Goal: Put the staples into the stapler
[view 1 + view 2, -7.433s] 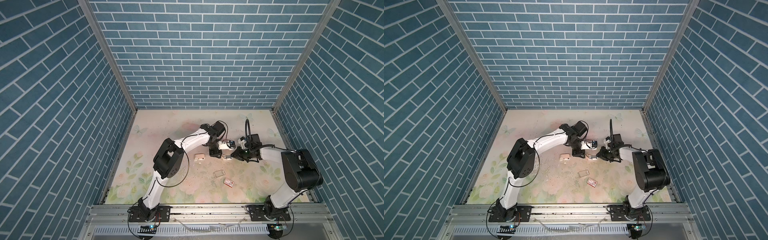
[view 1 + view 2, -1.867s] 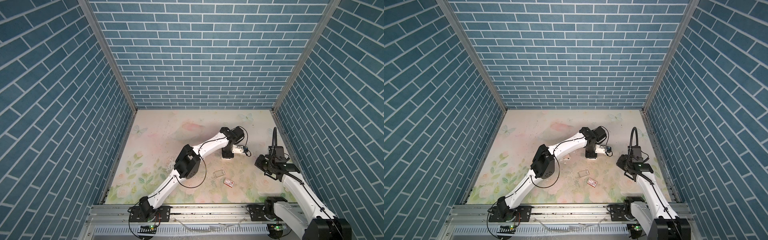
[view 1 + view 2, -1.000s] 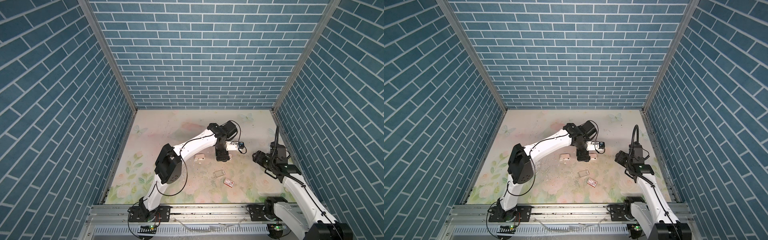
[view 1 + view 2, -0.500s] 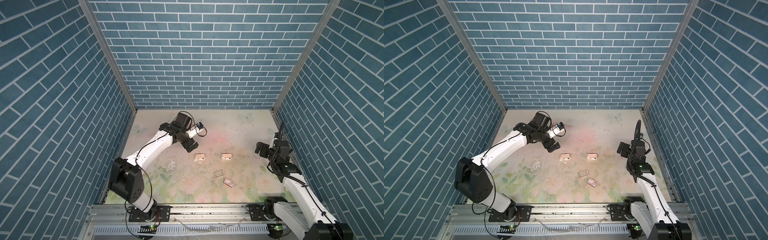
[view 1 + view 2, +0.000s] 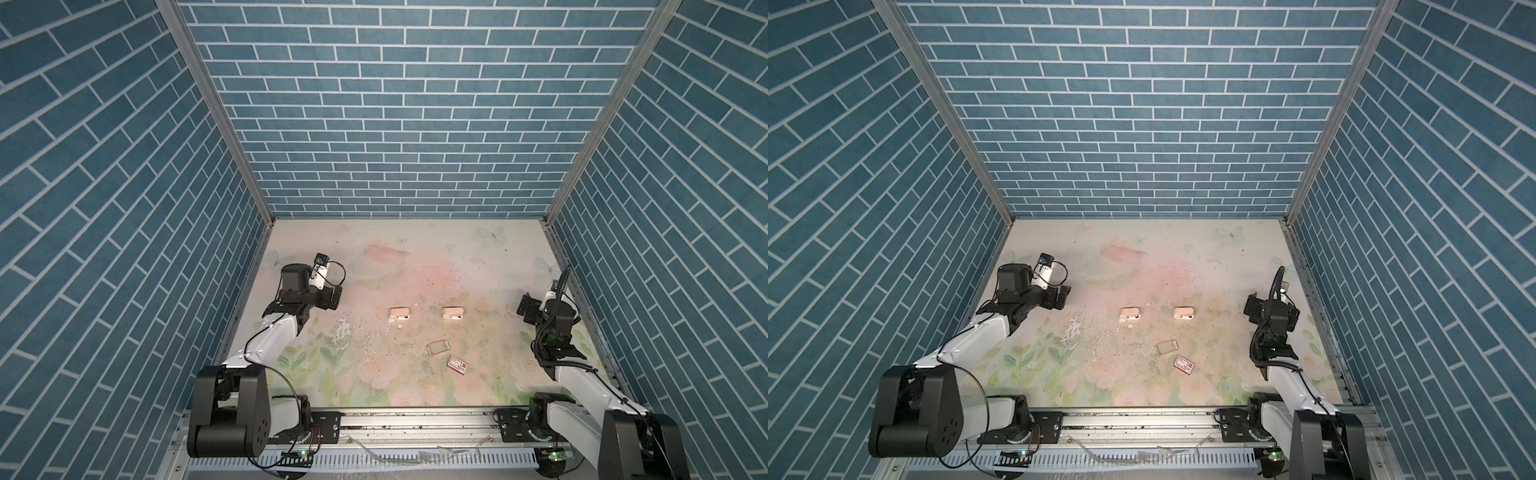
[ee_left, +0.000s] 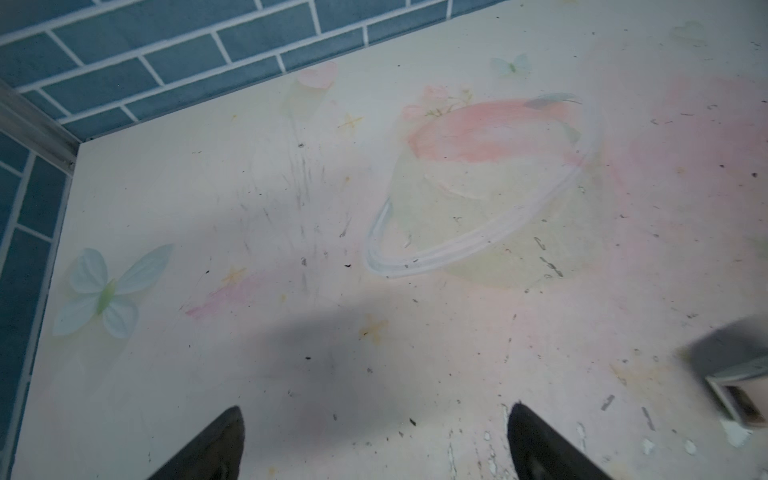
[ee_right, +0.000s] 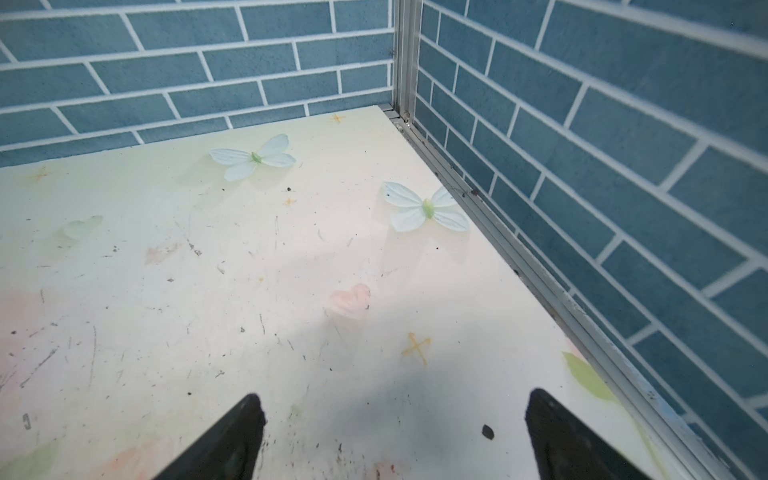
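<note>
Staples should be light, stiff yet easily snapped, best pinched across the long edges; none can be picked out on the bench (image 5: 415,257); left jaws spread, empty; mid-bench left stapler (image 5: 400,313), right stapler (image 5: 453,312), clear tray (image 5: 438,346), red-and-white box (image 5: 457,365); right jaws spread, empty

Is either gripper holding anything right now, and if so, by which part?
Nothing is held. The left gripper and the right gripper are both open and empty.
</note>
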`<action>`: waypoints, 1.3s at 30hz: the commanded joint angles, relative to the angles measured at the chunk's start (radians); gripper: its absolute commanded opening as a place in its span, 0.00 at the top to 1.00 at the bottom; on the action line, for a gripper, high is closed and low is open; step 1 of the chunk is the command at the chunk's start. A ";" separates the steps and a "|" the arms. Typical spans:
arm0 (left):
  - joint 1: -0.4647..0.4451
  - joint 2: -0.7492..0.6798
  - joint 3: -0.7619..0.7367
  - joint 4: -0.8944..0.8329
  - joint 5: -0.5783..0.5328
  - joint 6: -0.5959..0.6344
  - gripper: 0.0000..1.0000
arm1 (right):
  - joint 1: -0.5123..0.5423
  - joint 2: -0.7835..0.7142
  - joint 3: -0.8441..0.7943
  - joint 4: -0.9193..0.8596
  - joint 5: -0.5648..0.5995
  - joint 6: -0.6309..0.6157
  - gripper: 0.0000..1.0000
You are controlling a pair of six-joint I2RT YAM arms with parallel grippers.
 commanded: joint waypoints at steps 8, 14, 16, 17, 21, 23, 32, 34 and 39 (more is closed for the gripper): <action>0.124 0.078 -0.198 0.605 0.092 -0.232 0.00 | -0.024 0.329 0.060 0.413 -0.094 -0.071 0.01; 0.110 0.193 -0.268 0.836 0.104 -0.213 0.00 | -0.028 0.475 0.080 0.508 -0.154 -0.089 0.01; 0.099 0.254 -0.294 0.940 0.135 -0.186 0.00 | -0.033 0.494 0.112 0.477 -0.156 -0.085 0.01; 0.074 0.305 -0.321 1.072 0.143 -0.177 0.00 | -0.042 0.491 0.145 0.401 -0.192 -0.085 0.01; -0.005 0.269 -0.318 0.991 0.052 -0.099 0.00 | -0.050 0.497 0.181 0.337 -0.246 -0.100 0.01; -0.005 0.243 -0.288 0.889 0.051 -0.088 0.00 | -0.050 0.497 0.180 0.340 -0.240 -0.104 0.01; 0.022 0.263 -0.215 0.788 0.051 -0.128 0.00 | -0.048 0.502 0.184 0.336 -0.248 -0.107 0.01; 0.021 0.268 -0.217 0.797 0.053 -0.130 0.00 | -0.049 0.503 0.187 0.334 -0.248 -0.107 0.01; 0.021 0.265 -0.215 0.790 0.052 -0.128 0.00 | -0.048 0.499 0.180 0.344 -0.251 -0.109 0.01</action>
